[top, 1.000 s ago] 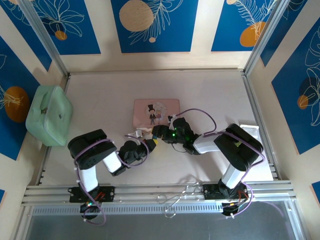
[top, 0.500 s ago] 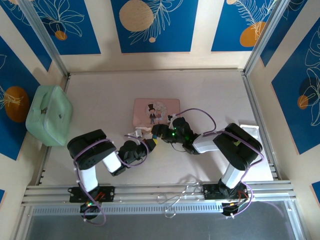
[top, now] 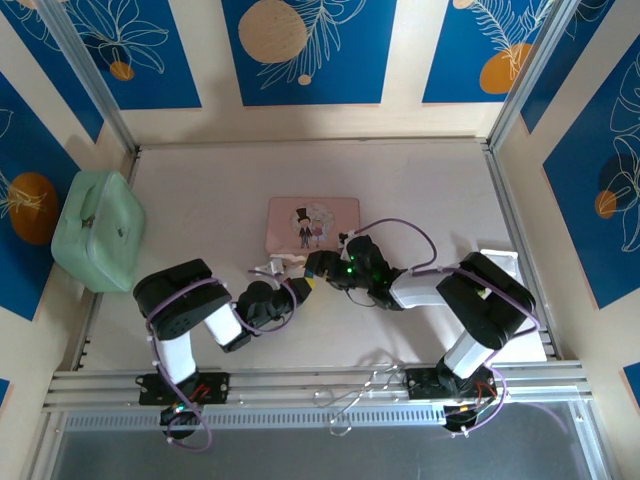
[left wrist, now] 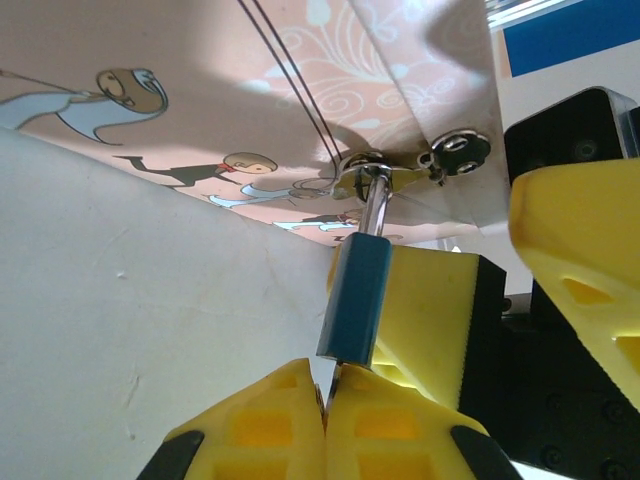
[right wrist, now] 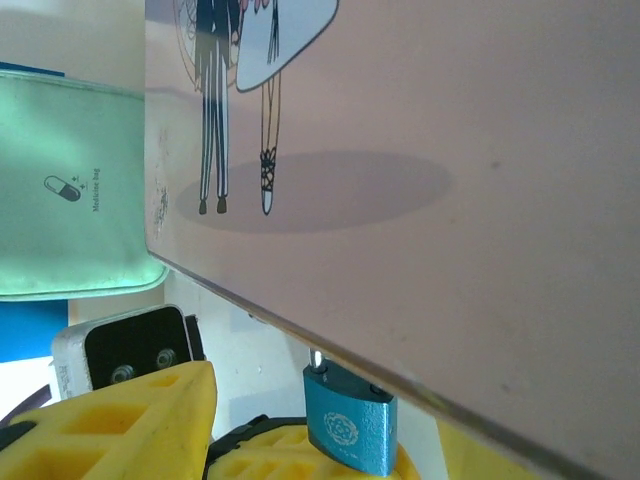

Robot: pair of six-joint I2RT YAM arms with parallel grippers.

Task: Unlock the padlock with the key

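Note:
The small blue padlock [left wrist: 355, 300] hangs by its silver shackle [left wrist: 372, 205] from the clasp of the pink picture box [left wrist: 300, 90]. My left gripper [left wrist: 325, 395] is shut on the thin key [left wrist: 334, 380], whose blade runs up into the padlock's underside. My right gripper [right wrist: 290, 440] is open around the padlock [right wrist: 350, 425]. One yellow pad [left wrist: 430, 310] lies right behind the lock body and the other [left wrist: 575, 250] stands off it. In the top view both grippers meet just in front of the box [top: 312, 222], left [top: 300, 287] and right [top: 318, 266].
A mint green medicine bag [top: 95, 230] sits at the far left by the wall. A white flat object [top: 502, 262] lies by the right rail. Bent metal wire [top: 365, 395] rests on the front rail between the arm bases.
My right gripper's jaws have spread a little wider around the padlock, and the right arm's elbow has shifted slightly right. The left gripper stays shut on the key.

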